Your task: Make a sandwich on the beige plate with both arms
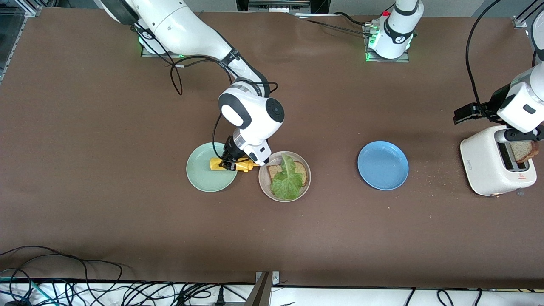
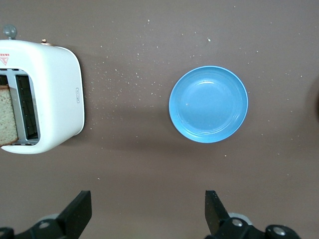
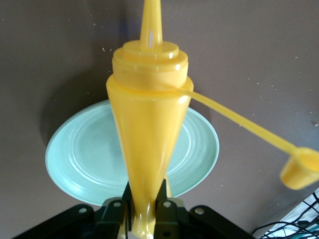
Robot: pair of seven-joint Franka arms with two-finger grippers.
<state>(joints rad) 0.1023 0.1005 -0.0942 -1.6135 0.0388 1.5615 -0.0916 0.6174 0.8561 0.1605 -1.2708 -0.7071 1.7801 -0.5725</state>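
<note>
Mustard before the top slice

The right gripper [image 1: 231, 163], fingers clamped on a tipped yellow squeeze bottle [image 1: 233, 164], aims its nozzle at three o'clock, toward the beige plate [image 1: 265, 187] holding the sandwich [image 1: 287, 173]; the left gripper [image 2: 148, 211], fingers spread, hangs above the toaster [image 1: 493, 168].
</note>
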